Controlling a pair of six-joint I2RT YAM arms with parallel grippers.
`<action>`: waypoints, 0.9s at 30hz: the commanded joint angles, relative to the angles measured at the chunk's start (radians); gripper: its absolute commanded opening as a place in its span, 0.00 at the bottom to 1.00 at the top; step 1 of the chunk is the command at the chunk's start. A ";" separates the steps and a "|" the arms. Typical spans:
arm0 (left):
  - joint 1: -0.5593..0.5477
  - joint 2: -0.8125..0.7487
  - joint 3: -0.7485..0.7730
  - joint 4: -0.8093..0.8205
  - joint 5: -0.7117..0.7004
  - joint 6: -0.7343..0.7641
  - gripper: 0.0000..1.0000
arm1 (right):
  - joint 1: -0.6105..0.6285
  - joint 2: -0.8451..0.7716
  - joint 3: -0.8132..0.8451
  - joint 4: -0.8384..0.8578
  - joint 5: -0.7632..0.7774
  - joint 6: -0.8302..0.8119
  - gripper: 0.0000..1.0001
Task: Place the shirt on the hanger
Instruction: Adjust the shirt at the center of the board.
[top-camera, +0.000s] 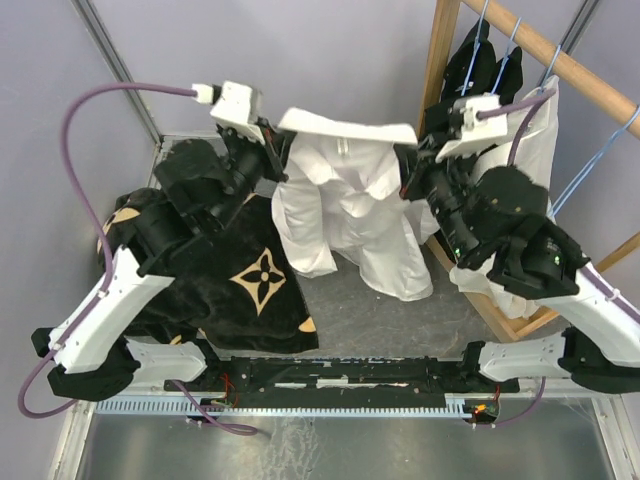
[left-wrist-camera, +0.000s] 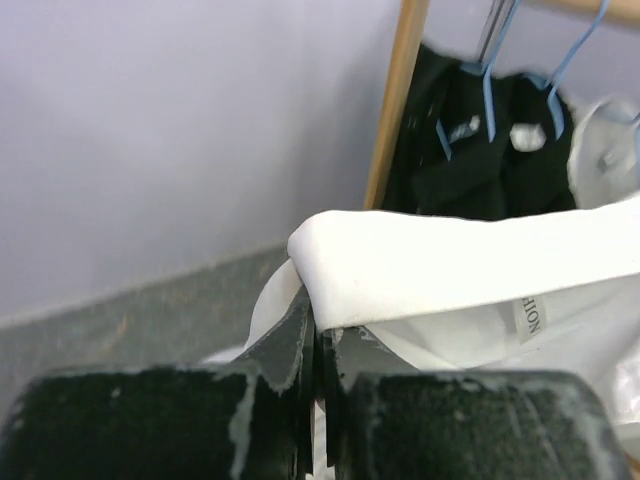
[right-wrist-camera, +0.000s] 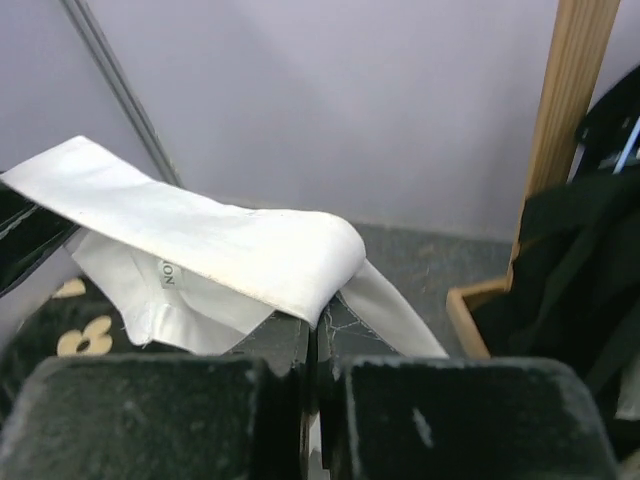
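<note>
Left of the wooden clothes rack (top-camera: 437, 60), the left end effector (left-wrist-camera: 312, 330) is clamped on one collar end of the white long-sleeved button-up shirt (top-camera: 345, 190), which hangs spread over the tabletop (top-camera: 400, 320). Nearer the rack, the right end effector (right-wrist-camera: 315, 335) pinches the other collar end. The step appears to be lifting and spreading. Next, the neck must meet a thin light-blue wire hanger (top-camera: 598, 158) on the rack. The neck label (left-wrist-camera: 533, 318) reads "HION", with the rest hidden.

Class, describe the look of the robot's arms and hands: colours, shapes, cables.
The left arm and right arm have white lower links and black joints. The left hand and right hand are black with flat, scuffed fingers. A purple cable leaves a white block at each wrist.
</note>
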 joint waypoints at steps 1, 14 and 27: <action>0.014 0.053 0.218 -0.008 -0.044 0.145 0.03 | -0.002 0.115 0.257 -0.012 0.152 -0.282 0.00; 0.015 -0.094 -0.089 -0.090 -0.101 0.072 0.03 | -0.036 0.114 0.022 -0.308 -0.402 0.109 0.00; 0.029 -0.065 -0.171 -0.162 -0.096 0.024 0.03 | -0.254 -0.030 -0.235 -0.256 -0.281 0.298 0.00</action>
